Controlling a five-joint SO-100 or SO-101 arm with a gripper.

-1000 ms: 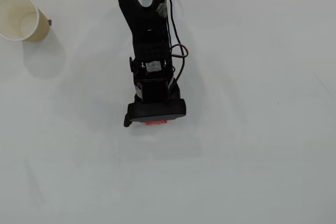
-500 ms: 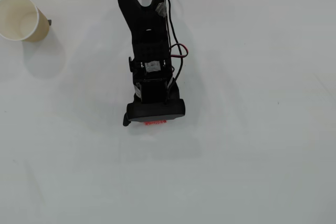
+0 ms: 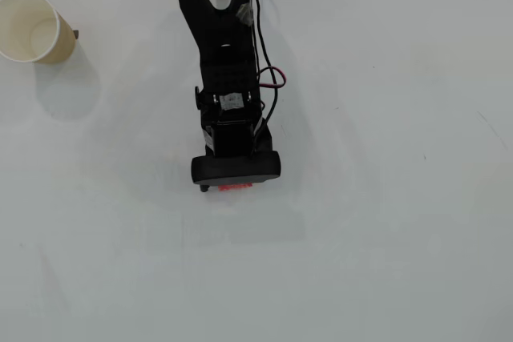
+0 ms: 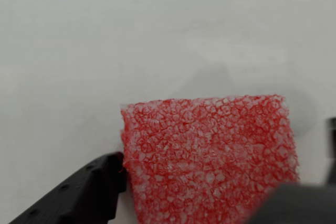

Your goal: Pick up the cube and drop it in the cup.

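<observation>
The cube (image 4: 210, 156) is a red, speckled foam block that fills the lower middle of the wrist view. My gripper (image 4: 220, 182) is shut on it. The black left finger (image 4: 79, 195) presses against the cube's left side. A blurred dark finger (image 4: 294, 203) covers its lower right corner. In the overhead view only a thin red strip of the cube (image 3: 235, 187) shows below the black gripper (image 3: 234, 175) at the table's middle. The cup (image 3: 30, 26), cream-white with a tan wall, stands upright far off at the upper left.
The black arm (image 3: 224, 46) reaches down from the top edge with a red-and-black cable (image 3: 268, 78) on its right. A tiny dark speck (image 3: 76, 34) lies right beside the cup. The white tabletop (image 3: 385, 198) stretches all around the gripper.
The finger that stuck out at the gripper's lower left has drawn in against the cube. The gripper head has barely moved in the overhead view.
</observation>
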